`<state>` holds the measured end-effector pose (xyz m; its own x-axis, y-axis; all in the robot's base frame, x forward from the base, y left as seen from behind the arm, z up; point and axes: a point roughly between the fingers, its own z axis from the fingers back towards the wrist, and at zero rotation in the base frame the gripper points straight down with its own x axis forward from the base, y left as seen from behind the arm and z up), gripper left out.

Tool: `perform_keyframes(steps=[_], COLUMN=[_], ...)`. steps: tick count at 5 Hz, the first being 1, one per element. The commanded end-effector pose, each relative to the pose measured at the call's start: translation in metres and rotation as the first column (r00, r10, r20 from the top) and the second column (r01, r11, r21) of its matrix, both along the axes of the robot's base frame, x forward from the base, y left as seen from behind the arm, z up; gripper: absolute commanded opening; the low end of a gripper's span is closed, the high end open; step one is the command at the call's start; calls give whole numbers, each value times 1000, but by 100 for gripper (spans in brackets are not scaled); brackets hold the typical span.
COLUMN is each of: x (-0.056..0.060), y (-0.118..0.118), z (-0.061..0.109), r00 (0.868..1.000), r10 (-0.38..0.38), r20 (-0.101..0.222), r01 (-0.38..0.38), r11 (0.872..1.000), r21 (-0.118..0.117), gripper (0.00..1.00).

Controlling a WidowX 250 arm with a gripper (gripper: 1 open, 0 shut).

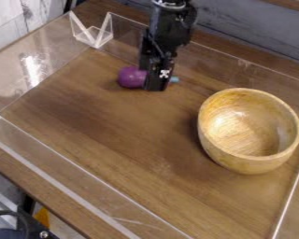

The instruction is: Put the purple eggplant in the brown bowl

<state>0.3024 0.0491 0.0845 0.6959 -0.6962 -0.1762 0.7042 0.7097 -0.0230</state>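
— Eggplant (131, 77)?
— Glossy, purple, rounded, lying on the wood-grain table (115, 140), partly behind the black gripper (157, 83), whose jaws are spread apart.
— And right?
— Bowl (249, 130): round, thick-rimmed, tan wood, well apart.

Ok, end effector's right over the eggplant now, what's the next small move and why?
Probably ease straight down a little, then close. The end effector is open, pointing down at the purple eggplant, which lies on the table, not yet gripped; the brown bowl is empty.
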Motion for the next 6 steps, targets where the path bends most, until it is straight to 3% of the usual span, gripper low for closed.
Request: perform_keyframes(steps=[1, 6], x=[12, 22], y=[8, 29], z=[12, 4], r00=[998, 988], r10=[-2, -36], r20=[67, 150], r01=[1, 38], r11=[1000, 999], r21=[12, -7], gripper=[100, 100])
